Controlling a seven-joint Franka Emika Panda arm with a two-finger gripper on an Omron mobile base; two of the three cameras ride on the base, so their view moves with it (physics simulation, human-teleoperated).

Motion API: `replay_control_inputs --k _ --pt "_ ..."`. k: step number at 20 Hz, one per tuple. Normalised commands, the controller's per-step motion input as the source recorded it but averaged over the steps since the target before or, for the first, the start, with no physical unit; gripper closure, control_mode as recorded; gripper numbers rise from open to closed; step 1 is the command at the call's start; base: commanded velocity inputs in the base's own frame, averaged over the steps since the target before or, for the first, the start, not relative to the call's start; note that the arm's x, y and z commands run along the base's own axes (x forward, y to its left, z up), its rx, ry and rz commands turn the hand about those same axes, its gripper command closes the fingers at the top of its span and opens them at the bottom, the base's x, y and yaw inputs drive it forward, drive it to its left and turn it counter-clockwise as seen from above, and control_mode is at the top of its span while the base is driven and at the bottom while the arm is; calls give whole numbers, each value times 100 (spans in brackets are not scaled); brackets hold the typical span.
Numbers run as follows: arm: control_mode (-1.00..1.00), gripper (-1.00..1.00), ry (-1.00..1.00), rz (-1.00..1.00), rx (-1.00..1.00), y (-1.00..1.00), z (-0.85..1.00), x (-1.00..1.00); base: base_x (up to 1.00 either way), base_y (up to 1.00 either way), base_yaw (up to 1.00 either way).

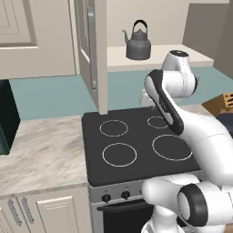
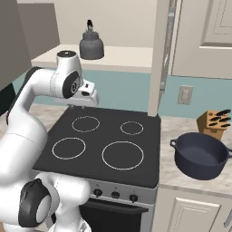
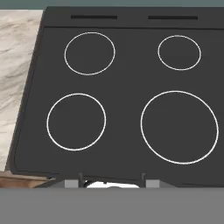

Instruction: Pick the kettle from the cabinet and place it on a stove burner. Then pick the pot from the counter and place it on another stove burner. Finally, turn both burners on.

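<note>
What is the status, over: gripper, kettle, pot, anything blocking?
Gripper above cooktop, holding nothing. Kettle on cabinet shelf, door open. Pot on counter. Burners bare.

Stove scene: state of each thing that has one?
kettle: upright on cabinet shelf, lid on
cabinet: doors open
pot: upright on counter, lidless, empty
stove burners: all four bare
gripper: above the cooktop, holding nothing; jaw opening unclear

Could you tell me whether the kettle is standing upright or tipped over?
Upright: the kettle sits flat on the cabinet shelf, handle arched above.
</note>
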Motion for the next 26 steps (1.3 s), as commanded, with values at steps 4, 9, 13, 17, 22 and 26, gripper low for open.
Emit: replay_control_inputs --k 4,9,13,17,22,26 --pt "-100 -100 -2 0 2 -2 1 0 0 0 0" --pt "-100 -100 -16 2 4 0 21 -3 0 0 0" --pt "-100 -100 -27 2 0 0 36 -8 0 0 0" --pt "-100 -100 -21 2 2 0 36 -1 0 0 0" --pt "-100 -100 -19 2 1 0 40 0 0 0 0" --pt "-100 -100 -18 0 2 -2 44 0 0 0 0"
